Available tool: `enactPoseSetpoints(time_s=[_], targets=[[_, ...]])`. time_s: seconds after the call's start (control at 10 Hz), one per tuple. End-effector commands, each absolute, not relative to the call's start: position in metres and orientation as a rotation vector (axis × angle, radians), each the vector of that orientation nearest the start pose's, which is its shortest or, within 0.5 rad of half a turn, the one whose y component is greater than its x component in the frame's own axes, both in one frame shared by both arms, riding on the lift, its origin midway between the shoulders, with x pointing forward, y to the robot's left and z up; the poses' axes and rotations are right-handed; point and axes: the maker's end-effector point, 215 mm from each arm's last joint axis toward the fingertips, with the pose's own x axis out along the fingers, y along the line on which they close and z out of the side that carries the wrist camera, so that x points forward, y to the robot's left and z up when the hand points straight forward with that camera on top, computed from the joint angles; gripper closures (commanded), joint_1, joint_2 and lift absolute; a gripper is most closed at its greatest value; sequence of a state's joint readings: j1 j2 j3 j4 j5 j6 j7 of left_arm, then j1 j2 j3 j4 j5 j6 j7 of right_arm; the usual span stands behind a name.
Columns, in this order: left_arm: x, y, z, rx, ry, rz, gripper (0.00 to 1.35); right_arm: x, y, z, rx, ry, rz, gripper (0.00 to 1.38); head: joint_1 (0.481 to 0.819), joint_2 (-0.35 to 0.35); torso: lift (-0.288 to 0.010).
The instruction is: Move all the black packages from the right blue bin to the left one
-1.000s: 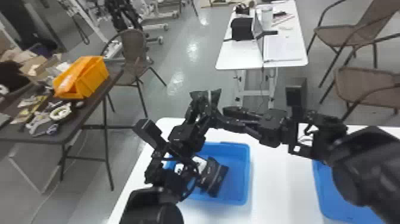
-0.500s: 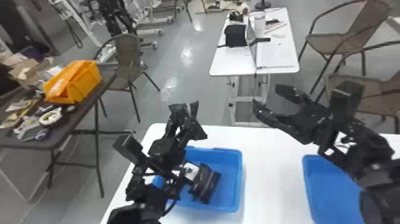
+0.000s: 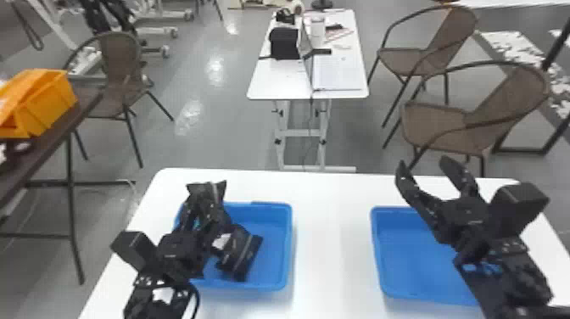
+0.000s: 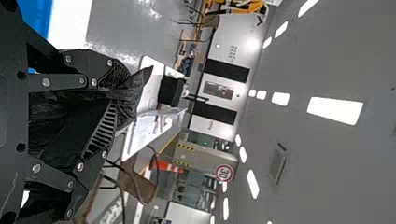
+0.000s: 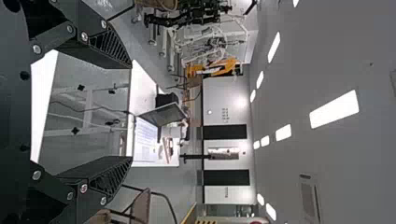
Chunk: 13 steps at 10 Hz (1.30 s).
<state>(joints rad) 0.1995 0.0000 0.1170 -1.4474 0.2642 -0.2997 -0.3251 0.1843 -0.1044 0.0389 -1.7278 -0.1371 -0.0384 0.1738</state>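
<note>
Black package (image 3: 206, 191): holds it clamped in the left gripper (image 3: 205, 208) above the left blue bin's (image 3: 276, 264) far left corner, with more black packaging (image 3: 245, 255) inside; draws the right gripper (image 3: 424, 165) away from it, fingers apart, over the right blue bin's (image 3: 405, 263) far edge.

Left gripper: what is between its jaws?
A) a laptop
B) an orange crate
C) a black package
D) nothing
C: the left gripper has its jaws on either side of a black package, whose crumpled end sticks out past them.
</note>
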Motion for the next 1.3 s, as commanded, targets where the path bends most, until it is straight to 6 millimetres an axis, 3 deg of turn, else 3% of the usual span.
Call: enactPoseSetpoints(time_s=[0.0,0.2,0.3,0.4,0.5,0.6,0.8,1.0,1.2], targets=[[0.496,0.245,-0.456,-0.187,0.053,-0.138,1.22,0.527,-0.208,-0.358,0.041,0.014,0.209,0.37,0.695,0.065,0.000],[0.499,0.229,-0.492,-0.150,0.115,-0.197,1.22,0.527,-0.209,-0.362,0.042,0.025,0.209,0.37,0.695,0.036,0.000],[0.501,0.224,-0.492,-0.131,0.110,-0.209,1.22,0.528,-0.209,-0.362,0.042,0.025,0.211,0.37,0.695,0.029,0.000],[0.503,0.232,-0.476,-0.121,0.052,-0.184,0.95,0.528,-0.210,-0.361,0.037,0.024,0.212,0.37,0.695,0.020,0.000],[0.503,0.240,-0.465,-0.135,0.012,-0.163,0.30,0.528,-0.211,-0.361,0.030,0.025,0.215,0.37,0.695,0.022,0.000],[0.500,0.240,-0.452,-0.149,-0.038,-0.156,0.00,0.527,-0.212,-0.361,0.024,0.025,0.216,0.37,0.695,0.028,0.000],[0.493,0.241,-0.396,-0.169,-0.182,-0.153,0.13,0.518,-0.210,-0.364,0.014,0.036,0.218,0.37,0.695,0.030,0.000],[0.466,0.267,-0.349,-0.121,-0.279,-0.093,0.05,0.503,-0.207,-0.373,0.001,0.076,0.228,0.36,0.695,0.039,0.000],[0.419,0.291,-0.345,-0.078,-0.277,-0.005,0.05,0.477,-0.202,-0.384,0.003,0.119,0.235,0.37,0.695,0.083,0.000]])
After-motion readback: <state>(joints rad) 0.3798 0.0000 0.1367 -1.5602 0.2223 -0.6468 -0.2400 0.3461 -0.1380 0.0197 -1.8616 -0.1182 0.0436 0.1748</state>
